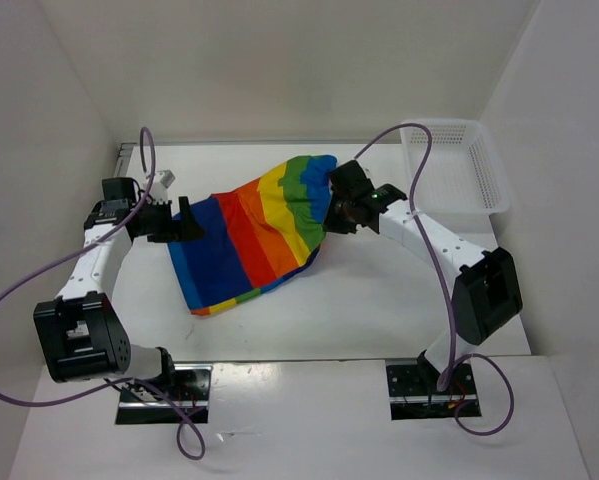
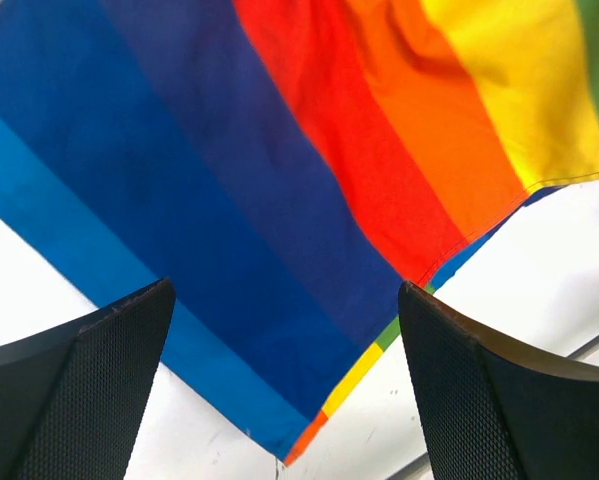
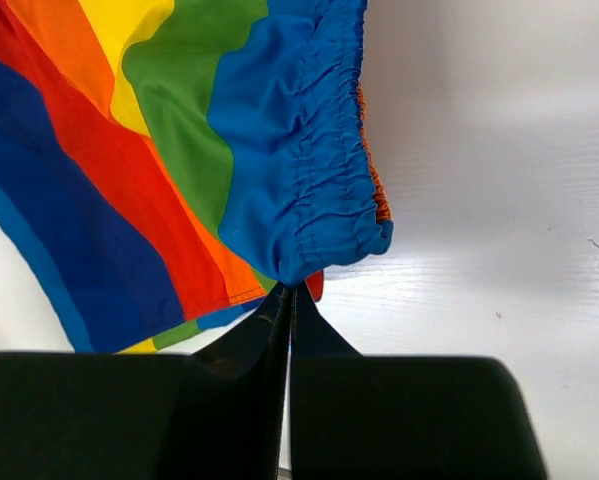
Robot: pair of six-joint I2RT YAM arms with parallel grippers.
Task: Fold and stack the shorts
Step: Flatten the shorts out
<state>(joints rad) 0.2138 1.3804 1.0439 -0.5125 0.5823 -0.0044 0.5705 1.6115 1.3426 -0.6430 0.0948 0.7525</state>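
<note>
The rainbow-striped shorts [image 1: 254, 235] lie spread in the middle of the white table, blue side to the left, green and the blue waistband to the right. My right gripper [image 1: 331, 205] is shut on the gathered blue waistband [image 3: 309, 190], pinched at its tips [image 3: 289, 292], and lifts that end a little. My left gripper [image 1: 187, 225] is open at the shorts' left blue edge. In the left wrist view its two black fingers [image 2: 89, 390] stand wide apart over the blue stripe [image 2: 179, 200], with nothing between them. The drawstring is not in view.
A white plastic mesh basket [image 1: 457, 170] stands at the back right of the table. White walls close in the back and both sides. Purple cables loop from both arms. The table's near edge runs just behind the arm bases.
</note>
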